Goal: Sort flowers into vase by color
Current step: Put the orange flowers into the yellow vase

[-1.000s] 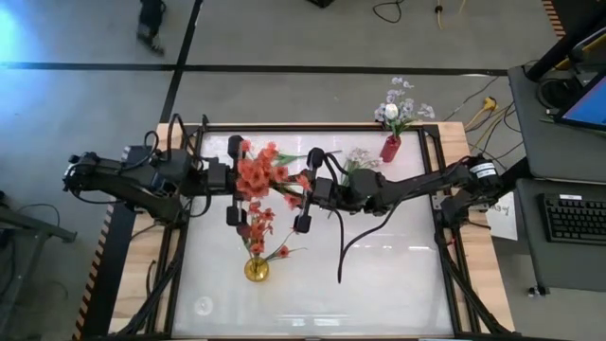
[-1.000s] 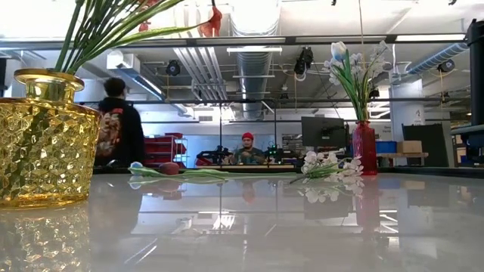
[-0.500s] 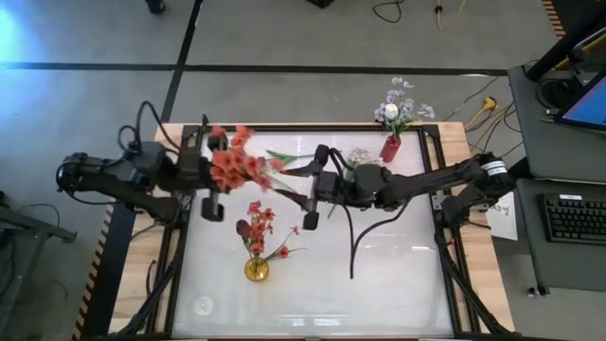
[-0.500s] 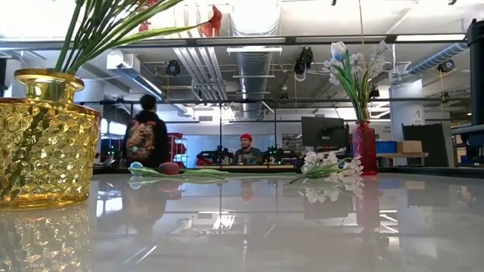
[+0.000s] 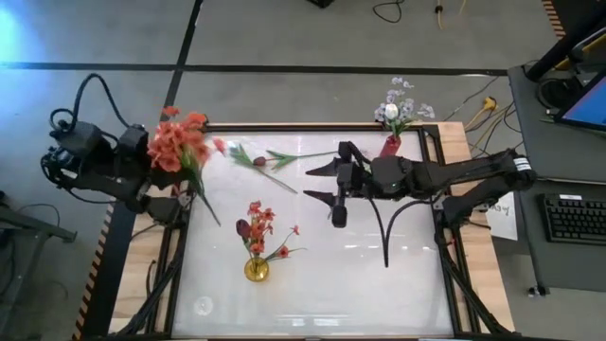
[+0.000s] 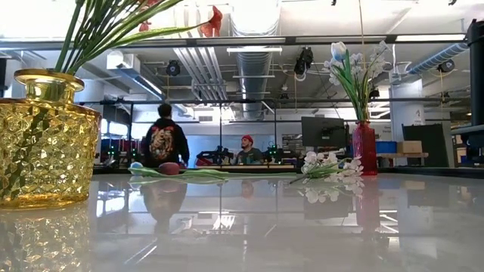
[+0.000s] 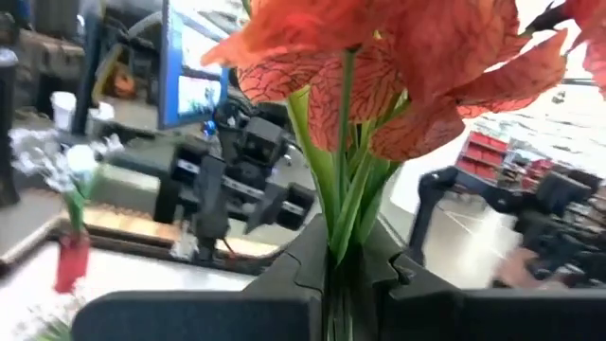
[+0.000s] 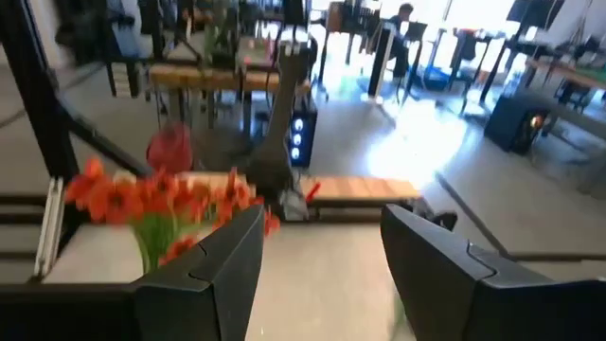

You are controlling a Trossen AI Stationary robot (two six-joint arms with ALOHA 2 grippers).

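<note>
My left gripper (image 5: 169,169) sits above the table's left edge, shut on a red-orange blossom spray (image 5: 176,144). The spray's green stem (image 5: 206,204) slants out over the table. My right gripper (image 5: 331,185) hovers open over the table's middle, holding nothing. A yellow vase (image 5: 256,270) near the front holds red-orange sprays and a maroon bud. A red vase (image 5: 389,148) at the far right holds white flowers. A maroon tulip (image 5: 254,160) lies flat on the far part of the table. A white spray (image 6: 327,167) lies near the red vase. My left gripper pinches the spray's green stems (image 7: 338,254) between its two fingers, just below the blossoms (image 7: 379,66). The blossoms stand out beyond the fingertips. The spray is lifted clear of the table, and its long stem end trails free toward the table's middle.
A dark cable (image 5: 386,232) hangs from my right arm over the table's right half. People (image 6: 162,143) are in the room beyond the far edge. The white tabletop (image 5: 322,294) shows bare along the near edge. A desk with a keyboard (image 5: 576,218) stands to the right.
My left gripper has carried the red-orange spray from the table's middle out toward the left edge. The spray has turned about, so its stem now points toward the table's middle. My right gripper has drawn back toward the right. A person has walked across the background.
</note>
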